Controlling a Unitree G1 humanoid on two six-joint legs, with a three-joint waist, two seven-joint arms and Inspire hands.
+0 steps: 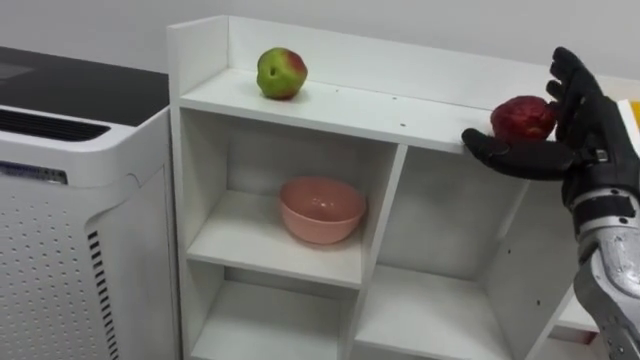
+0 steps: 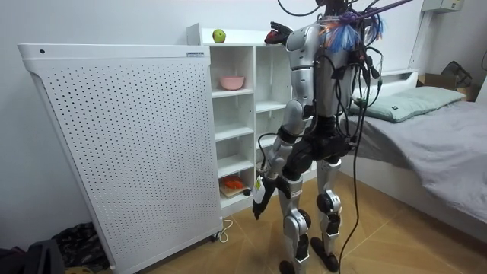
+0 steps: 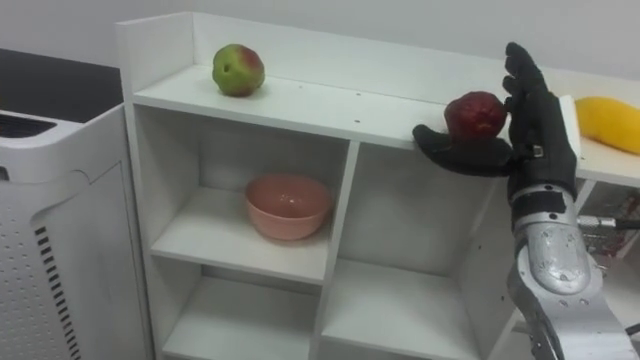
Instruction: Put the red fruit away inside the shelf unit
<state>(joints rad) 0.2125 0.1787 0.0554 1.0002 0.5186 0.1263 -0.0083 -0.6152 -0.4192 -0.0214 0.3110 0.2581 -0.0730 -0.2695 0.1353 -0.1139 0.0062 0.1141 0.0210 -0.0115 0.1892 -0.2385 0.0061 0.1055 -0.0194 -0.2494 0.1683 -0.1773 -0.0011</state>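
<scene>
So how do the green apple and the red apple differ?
The green apple has a red blush; the red apple is dark red. The green apple sits free at the left of the shelf top; the red apple is at its front edge, in the open right hand. Both are round.

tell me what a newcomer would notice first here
The black right hand up at the top shelf's front edge, straight fingers and thumb cupping a red apple. Then the green apple at that shelf's left end, and the pink bowl in the compartment below it.
</scene>
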